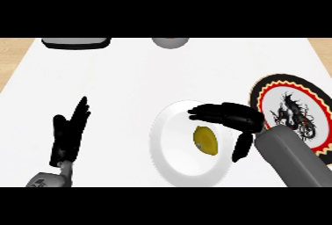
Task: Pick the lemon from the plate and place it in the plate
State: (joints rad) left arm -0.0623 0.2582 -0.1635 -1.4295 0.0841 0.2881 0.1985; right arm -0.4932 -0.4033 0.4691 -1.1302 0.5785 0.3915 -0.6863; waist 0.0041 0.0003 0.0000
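A yellow lemon (206,140) lies on a white plate (170,145) near the counter's front. My right hand (235,119) hovers over the plate's right side, fingers stretched left above the lemon and thumb hanging down beside it, open and holding nothing. A second round plate (267,97) with a red, black and white rim and a dark dragon figure sits to the right, partly hidden by my right forearm. My left hand (68,132) rests open at the lower left, fingers up.
A dark grey and white object (76,42) sits at the counter's far left edge, and a grey rounded object (171,42) at the far middle. Wooden floor shows past the white counter's sides.
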